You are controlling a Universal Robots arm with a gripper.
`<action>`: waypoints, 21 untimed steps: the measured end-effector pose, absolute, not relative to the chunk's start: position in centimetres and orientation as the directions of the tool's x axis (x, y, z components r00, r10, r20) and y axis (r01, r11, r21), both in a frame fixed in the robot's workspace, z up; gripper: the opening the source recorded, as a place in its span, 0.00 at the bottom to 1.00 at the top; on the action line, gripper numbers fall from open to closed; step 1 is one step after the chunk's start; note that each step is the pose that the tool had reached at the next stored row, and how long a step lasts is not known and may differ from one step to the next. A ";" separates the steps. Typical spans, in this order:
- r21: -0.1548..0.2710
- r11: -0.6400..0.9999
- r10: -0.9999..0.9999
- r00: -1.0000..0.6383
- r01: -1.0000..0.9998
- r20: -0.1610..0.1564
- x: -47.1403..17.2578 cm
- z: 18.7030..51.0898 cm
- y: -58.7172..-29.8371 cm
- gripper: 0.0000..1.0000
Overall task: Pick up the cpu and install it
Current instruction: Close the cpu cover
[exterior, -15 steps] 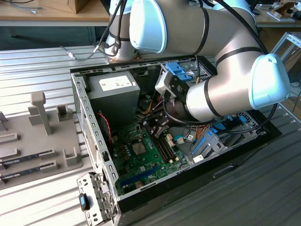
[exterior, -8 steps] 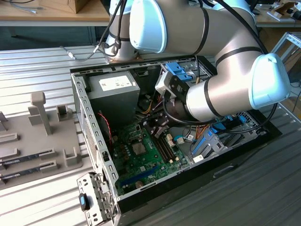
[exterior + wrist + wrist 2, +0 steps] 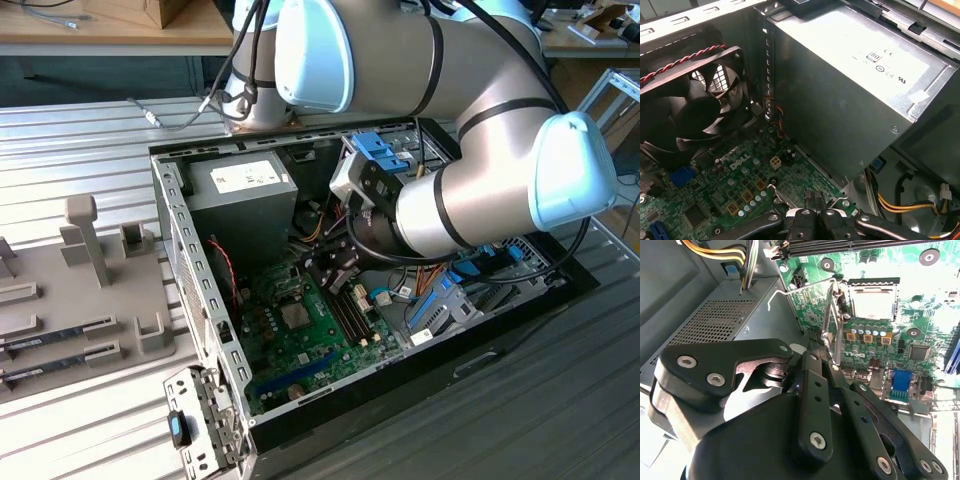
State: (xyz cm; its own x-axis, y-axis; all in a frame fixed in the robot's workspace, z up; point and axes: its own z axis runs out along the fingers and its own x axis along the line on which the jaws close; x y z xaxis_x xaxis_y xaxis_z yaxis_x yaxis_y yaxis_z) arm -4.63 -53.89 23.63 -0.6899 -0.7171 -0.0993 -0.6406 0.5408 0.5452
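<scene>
The cpu (image 3: 872, 304) is a square silver chip lying flat in its socket on the green motherboard (image 3: 920, 325); the exterior view shows the cpu (image 3: 297, 316) at mid-board. The hinged metal socket frame (image 3: 836, 315) stands up beside the chip, and its wire lever (image 3: 790, 290) sticks out sideways. My gripper (image 3: 814, 347) hovers just short of the frame's end with its black fingers (image 3: 807, 199) pressed together and nothing visible between them. In the exterior view the gripper (image 3: 330, 268) hangs inside the open case, above the board and a little behind the chip.
The grey power-supply box (image 3: 850, 75) fills the case's back corner, with yellow and orange cables (image 3: 725, 252) beside it. A black fan (image 3: 685, 115) stands over the board. Memory slots (image 3: 350, 315) run near the socket. A grey fixture (image 3: 80, 290) with memory sticks lies on the exterior view's left.
</scene>
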 end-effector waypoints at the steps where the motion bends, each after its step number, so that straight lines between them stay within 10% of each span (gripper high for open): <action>1: 0.544 0.542 -0.717 -0.690 -0.641 -0.098 -4.6 23.6 -53.9 0.11; 21: 0.516 0.568 -0.721 -0.690 -0.641 -0.062 -4.6 22.5 -53.7 0.11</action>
